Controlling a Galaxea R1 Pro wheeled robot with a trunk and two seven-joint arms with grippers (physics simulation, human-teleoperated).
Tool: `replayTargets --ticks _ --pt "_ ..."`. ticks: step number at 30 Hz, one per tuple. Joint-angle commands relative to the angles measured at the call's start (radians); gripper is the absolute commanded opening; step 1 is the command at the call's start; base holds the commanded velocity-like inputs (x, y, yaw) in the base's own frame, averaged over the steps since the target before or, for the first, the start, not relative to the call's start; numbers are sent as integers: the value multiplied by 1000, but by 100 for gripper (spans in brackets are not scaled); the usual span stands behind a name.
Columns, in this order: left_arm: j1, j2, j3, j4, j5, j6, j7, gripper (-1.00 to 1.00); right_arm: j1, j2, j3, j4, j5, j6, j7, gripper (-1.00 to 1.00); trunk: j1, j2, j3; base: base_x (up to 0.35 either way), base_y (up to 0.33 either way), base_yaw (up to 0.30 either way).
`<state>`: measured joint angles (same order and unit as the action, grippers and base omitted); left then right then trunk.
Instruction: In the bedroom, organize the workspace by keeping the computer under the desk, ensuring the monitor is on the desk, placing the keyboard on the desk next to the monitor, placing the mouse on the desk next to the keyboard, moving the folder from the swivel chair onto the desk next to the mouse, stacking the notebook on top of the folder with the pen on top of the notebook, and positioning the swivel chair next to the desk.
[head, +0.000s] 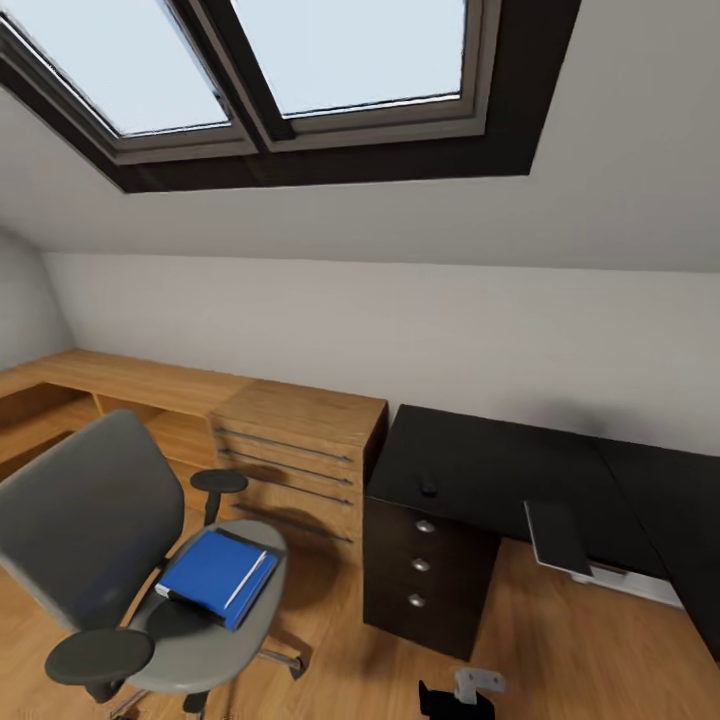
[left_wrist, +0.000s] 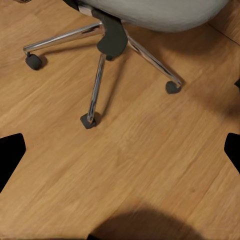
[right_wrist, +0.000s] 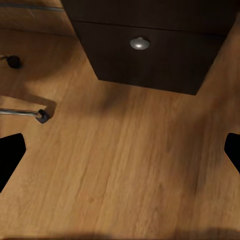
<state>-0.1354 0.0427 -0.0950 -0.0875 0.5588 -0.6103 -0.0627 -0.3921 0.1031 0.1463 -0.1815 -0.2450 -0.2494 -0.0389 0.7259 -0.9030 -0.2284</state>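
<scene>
I'm parked facing the chair (head: 130, 560) and the bench (head: 480, 470), and neither hand has anything in it. In the left wrist view the left hand (left_wrist: 120, 150) has its fingertips (left_wrist: 11, 150) spread to opposite edges of the picture, wide open over bare floor (left_wrist: 130, 165) near the chair's chrome base. The right hand (right_wrist: 120, 150) is just as wide open, over the floor in front of the bench's drawer unit (right_wrist: 150, 55).

The folder (head: 215, 575) lies on the chair seat, towards its front edge, with the pen (head: 247, 580) lying across it. A dark edge shows under the folder; I can't tell whether that is the notebook. The mouse (head: 428, 489) sits on the bench near its front edge, above the drawers. A grey slab (head: 558, 537) leans off the bench's front edge further right; I can't say what it is.

My worries from here:
- The chair is on casters. Push down or sideways on the folder and the seat may swivel or roll away from the hand.
- The pen is loose. Tilt the folder while lifting and it will probably slide off to the floor.
- An armrest (head: 218, 482) stands on each side of the seat; a low carry could clip one.
- Driving closer, my base could nudge a caster (left_wrist: 88, 120).
</scene>
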Motion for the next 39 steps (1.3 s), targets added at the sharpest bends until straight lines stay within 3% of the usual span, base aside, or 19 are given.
replayTargets --ticks 1,19,30,35,39 --pt "-1 0 -8 2 11 -3 -5 100 -1 0 9 0 -8 -4 -4 100 0 -1 -2 0 0 260" --pt "-1 0 -9 2 10 -2 -6 100 -1 -2 8 0 -10 -9 -5 100 0 -1 -12 0 0 246" --pt "-1 -1 -9 2 8 -2 -6 100 -1 -4 9 -3 -7 -54 -7 100 0 -1 -14 0 0 49" --pt "-1 -1 -9 2 8 -4 -6 100 -3 -25 9 -29 -6 -44 -10 100 0 -1 -14 0 0 5" --pt "-1 -1 -8 2 8 -4 -6 100 -8 -46 9 -82 -6 27 -12 100 0 -1 -14 0 0 2"
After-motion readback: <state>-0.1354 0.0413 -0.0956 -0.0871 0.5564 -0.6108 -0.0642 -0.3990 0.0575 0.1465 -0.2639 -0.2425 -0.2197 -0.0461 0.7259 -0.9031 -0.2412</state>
